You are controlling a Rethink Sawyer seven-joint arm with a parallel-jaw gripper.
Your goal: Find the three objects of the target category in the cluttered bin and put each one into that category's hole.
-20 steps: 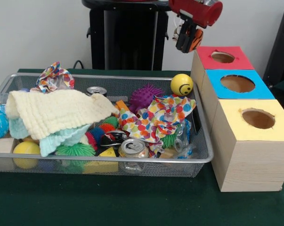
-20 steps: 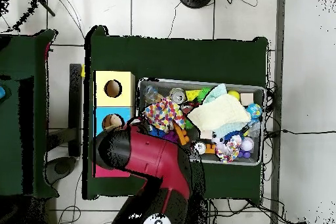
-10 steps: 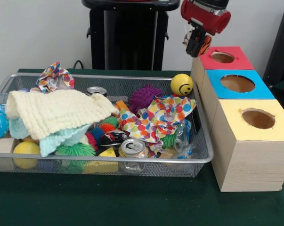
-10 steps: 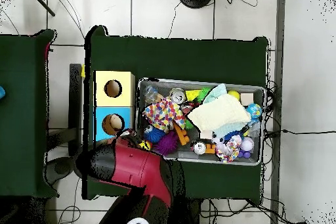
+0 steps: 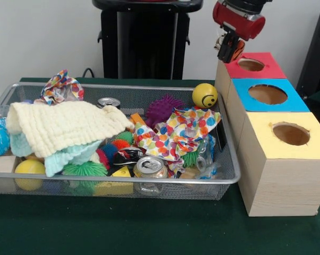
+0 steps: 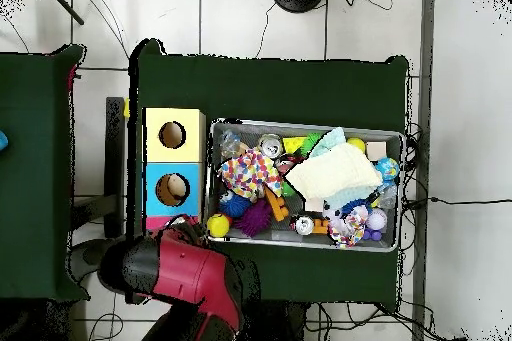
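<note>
My gripper (image 5: 230,51) hangs high at the far left corner of the red-topped box (image 5: 269,68), just left of its round hole (image 5: 251,65). Its black fingers are shut on a small orange object (image 5: 238,50), lifted clear of the box top. The wire bin (image 5: 149,87) holds a yellow smiley ball (image 5: 205,95), a purple spiky ball (image 5: 164,109), a polka-dot cloth (image 5: 178,130), a cream cloth (image 5: 64,125) and two cans (image 5: 150,167). From overhead the red arm (image 6: 185,272) hides the gripper and most of the red box (image 6: 155,222).
A blue-topped box (image 5: 267,94) and a yellow-topped box (image 5: 291,134) stand in a row in front of the red one, right of the bin. A black pedestal (image 5: 144,37) rises behind the bin. Green table (image 5: 149,228) lies in front.
The gripper has carried the orange object rightward and downward, from beside the bin's far right corner to the edge of the red box. Overhead, the arm has swung off the bin.
</note>
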